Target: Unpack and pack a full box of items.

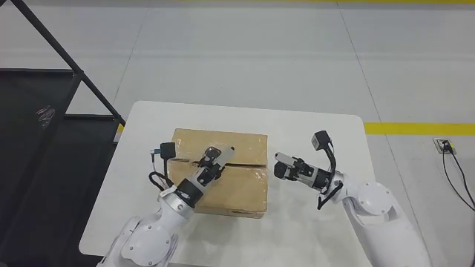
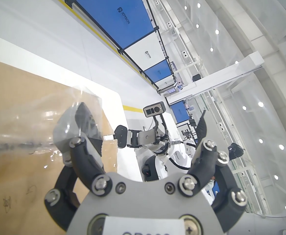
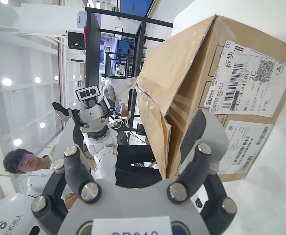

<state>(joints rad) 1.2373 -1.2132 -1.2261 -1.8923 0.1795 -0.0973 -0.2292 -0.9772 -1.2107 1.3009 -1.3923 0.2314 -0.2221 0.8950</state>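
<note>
The box (image 1: 223,185) sits in the middle of the table (image 1: 319,137), its top flaps barely parting at the seam. The left tool (image 1: 217,153) hangs over that seam, spread wide, and clear tape (image 2: 30,123) seems to cling to one finger (image 2: 84,125). The right tool (image 1: 279,167), also spread wide, is just beside the box's end. I'd worry the stuck tape drags a flap, or the whole box, sideways if that arm pulls away.
</note>
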